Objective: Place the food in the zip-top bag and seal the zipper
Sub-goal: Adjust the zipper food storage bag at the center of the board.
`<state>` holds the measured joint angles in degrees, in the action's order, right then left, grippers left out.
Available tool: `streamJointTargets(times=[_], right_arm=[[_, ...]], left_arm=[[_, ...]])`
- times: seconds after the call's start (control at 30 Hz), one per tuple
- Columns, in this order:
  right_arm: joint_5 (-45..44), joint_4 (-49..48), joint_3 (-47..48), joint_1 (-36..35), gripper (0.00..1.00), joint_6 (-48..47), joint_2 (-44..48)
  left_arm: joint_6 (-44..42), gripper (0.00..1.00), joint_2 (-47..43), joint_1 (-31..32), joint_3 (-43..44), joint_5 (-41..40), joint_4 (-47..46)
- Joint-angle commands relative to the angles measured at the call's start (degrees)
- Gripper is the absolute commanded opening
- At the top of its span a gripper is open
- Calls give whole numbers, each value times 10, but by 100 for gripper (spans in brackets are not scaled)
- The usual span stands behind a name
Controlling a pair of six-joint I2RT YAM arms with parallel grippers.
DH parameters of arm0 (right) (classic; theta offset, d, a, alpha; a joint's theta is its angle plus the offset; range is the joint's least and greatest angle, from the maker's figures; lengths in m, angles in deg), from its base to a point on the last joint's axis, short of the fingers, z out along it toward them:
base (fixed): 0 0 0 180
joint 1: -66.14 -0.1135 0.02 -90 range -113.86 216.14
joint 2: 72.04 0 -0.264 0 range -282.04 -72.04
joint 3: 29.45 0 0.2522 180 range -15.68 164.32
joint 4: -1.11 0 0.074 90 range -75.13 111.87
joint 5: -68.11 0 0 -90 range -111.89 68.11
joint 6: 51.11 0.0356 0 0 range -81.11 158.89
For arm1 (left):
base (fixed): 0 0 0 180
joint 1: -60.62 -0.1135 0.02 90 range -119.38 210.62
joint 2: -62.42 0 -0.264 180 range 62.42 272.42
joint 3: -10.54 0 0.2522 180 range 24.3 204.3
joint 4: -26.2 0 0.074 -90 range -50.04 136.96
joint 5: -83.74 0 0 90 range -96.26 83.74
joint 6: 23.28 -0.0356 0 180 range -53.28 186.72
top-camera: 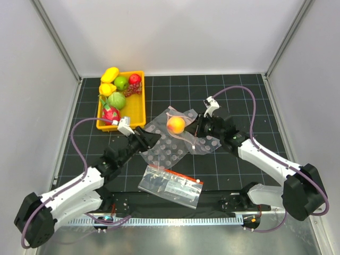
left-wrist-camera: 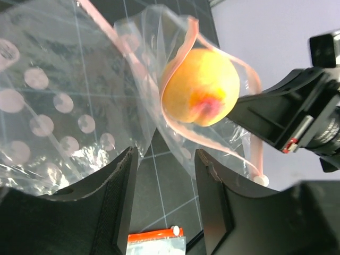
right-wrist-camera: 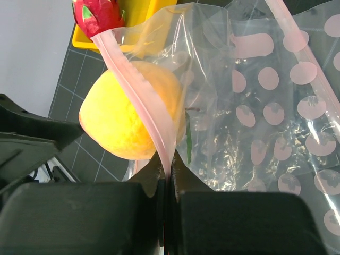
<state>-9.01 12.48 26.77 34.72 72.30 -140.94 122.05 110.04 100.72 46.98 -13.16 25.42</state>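
An orange peach point(top-camera: 176, 125) point(left-wrist-camera: 204, 87) point(right-wrist-camera: 122, 122) sits in the open mouth of the clear zip-top bag point(top-camera: 208, 143) point(left-wrist-camera: 143, 32) point(right-wrist-camera: 223, 106). The pink zipper point(left-wrist-camera: 180, 48) point(right-wrist-camera: 141, 85) loops around the peach. My right gripper point(top-camera: 195, 127) point(right-wrist-camera: 169, 169) is shut on one lip of the zipper, right beside the peach. A short way in front of the peach, my left gripper point(top-camera: 152, 139) point(left-wrist-camera: 164, 170) is open and holds nothing. More food lies in the yellow tray point(top-camera: 139, 103): yellow pieces point(top-camera: 110, 74), a green apple point(top-camera: 121, 83) and a bigger green fruit point(top-camera: 117, 101).
Round pale-pink dots are printed on the zip-top bag. A clear printed bag with a red band point(top-camera: 171, 186) point(left-wrist-camera: 154, 235) lies near the front edge. A red dragon fruit point(top-camera: 110, 112) point(right-wrist-camera: 98, 13) sits in the tray.
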Motion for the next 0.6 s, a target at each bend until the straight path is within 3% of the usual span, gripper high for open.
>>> streamJointTargets(times=[0.0,0.17,0.57], right_arm=[[11,-35,-1,1,1,12,6],[14,-38,-1,2,1,13,5],[20,-44,-4,2,1,18,5]], left_arm=[[28,50,36,13,7,6,-85],[43,43,81,41,11,-30,-119],[55,38,152,62,31,-58,-166]])
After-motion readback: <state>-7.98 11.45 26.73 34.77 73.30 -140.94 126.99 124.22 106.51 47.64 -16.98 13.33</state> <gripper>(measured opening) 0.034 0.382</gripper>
